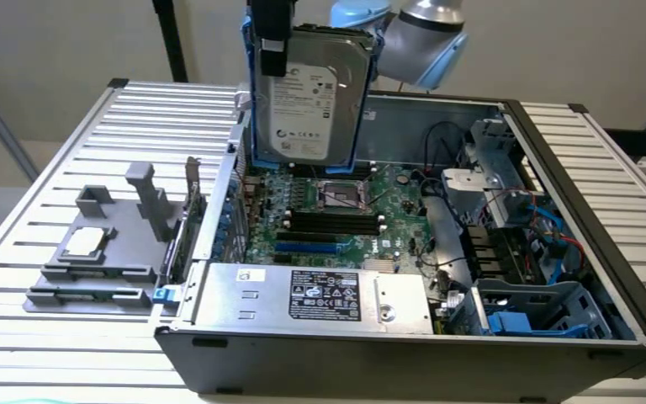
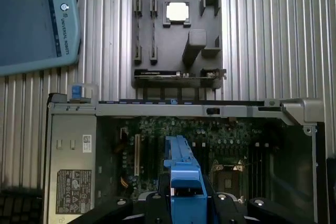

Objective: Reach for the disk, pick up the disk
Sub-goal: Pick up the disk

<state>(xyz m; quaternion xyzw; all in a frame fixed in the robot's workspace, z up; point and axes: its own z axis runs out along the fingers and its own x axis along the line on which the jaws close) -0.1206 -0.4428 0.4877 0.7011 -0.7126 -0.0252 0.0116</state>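
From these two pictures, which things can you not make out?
- Exterior view: gripper top, cut by the frame edge.
- Exterior view: disk label print, too small to read.
- Wrist view: disk's flat face, seen edge-on; its blue carrier covers it.
- Wrist view: teach pendant, cut by the edge.

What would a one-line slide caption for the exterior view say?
Robot gripper holds the disk upright in its blue carrier, lifted above the open computer case.
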